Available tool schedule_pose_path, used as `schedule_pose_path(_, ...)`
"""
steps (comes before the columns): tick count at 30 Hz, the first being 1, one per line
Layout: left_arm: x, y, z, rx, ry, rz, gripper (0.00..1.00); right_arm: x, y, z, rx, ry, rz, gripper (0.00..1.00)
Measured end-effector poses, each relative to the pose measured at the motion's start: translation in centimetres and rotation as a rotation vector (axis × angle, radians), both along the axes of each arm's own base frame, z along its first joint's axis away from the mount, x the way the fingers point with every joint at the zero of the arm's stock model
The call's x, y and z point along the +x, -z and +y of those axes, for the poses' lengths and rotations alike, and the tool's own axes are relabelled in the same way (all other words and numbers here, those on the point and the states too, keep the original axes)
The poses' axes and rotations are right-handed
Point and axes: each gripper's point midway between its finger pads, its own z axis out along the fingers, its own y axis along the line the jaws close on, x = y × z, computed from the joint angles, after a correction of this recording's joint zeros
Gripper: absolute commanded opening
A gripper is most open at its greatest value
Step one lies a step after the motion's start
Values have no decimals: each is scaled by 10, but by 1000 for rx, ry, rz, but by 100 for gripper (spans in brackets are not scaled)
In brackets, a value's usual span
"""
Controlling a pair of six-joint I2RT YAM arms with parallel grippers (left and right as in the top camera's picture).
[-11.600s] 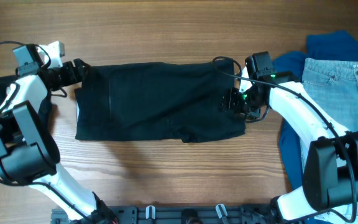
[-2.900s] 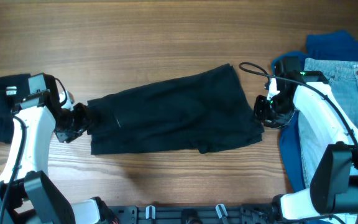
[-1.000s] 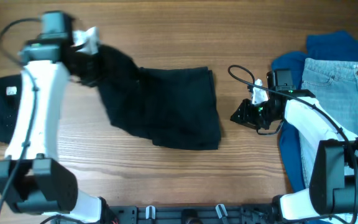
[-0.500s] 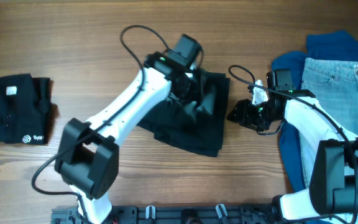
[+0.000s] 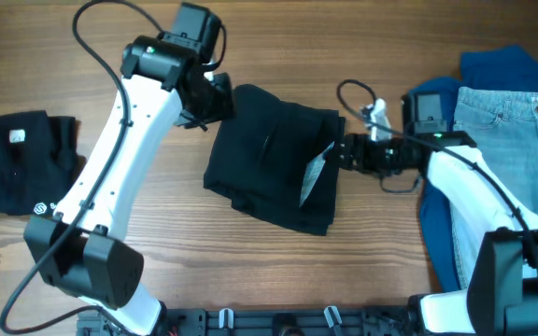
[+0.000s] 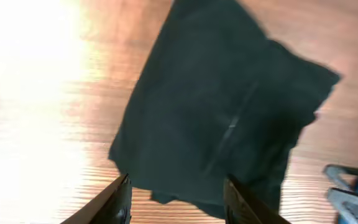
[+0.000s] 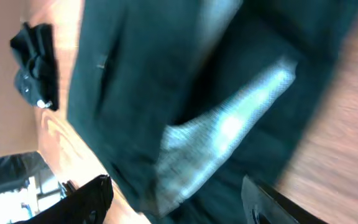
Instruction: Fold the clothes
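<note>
**Overhead view.** Shows the black shorts (image 5: 264, 149) doubled over into a rough, skewed rectangle on the wooden table (image 5: 250, 37), with a pale flap (image 5: 315, 174) of grey lining turned out near the shorts' right edge. Places the left gripper (image 5: 219, 97) at the shorts' upper-left corner, raised well clear of the cloth. Places the right gripper (image 5: 344, 155) at the shorts' right edge, level with the pale flap. Well apart to the left of the shorts: a folded black garment (image 5: 21, 173) with a white logo. Well apart to the right of the shorts: light-blue jeans (image 5: 512, 140) lying over a blue garment (image 5: 498, 63).

**Left wrist view.** Looks down on the black shorts (image 6: 229, 118). Shows the left gripper (image 6: 178, 198) with fingers spread apart and nothing between them. Strong glare on the wooden table (image 6: 36, 124) left of the shorts.

**Right wrist view.** Blurred. Shows the black shorts (image 7: 129, 81) filling most of the picture, with the pale flap (image 7: 229, 130) near the middle. Shows the right gripper (image 7: 179, 196) with fingers wide apart, holding nothing. Beyond the shorts' far side: the folded black garment (image 7: 33, 65).

**Step in hand, as a judgement.** First fold across the shorts laid down, both grippers free.

**Likely next.**
- Tuck or flatten the pale flap.
- Square the skewed edges.
- Pinch one end of the shorts for a second fold.
- Approach low and flat so as to catch both layers together.
</note>
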Motion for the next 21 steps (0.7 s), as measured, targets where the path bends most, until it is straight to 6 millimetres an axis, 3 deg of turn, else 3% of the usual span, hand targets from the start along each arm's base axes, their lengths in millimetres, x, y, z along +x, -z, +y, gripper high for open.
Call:
schedule_pose_path(3, -4, 30, 5, 15, 6, 62, 49, 1, 1, 36, 8, -48, -28, 64)
schedule_pose_path(7, -12, 46, 6, 20, 21, 101, 50, -3, 28, 65, -6, -13, 83, 51)
schedule_pose_path(11, -12, 46, 6, 22, 33, 99, 52, -8, 49, 66, -31, 88, 222, 52)
schedule_pose_path(21, -10, 46, 5, 23, 56, 88, 55, -16, 39, 64, -48, 72, 214, 59)
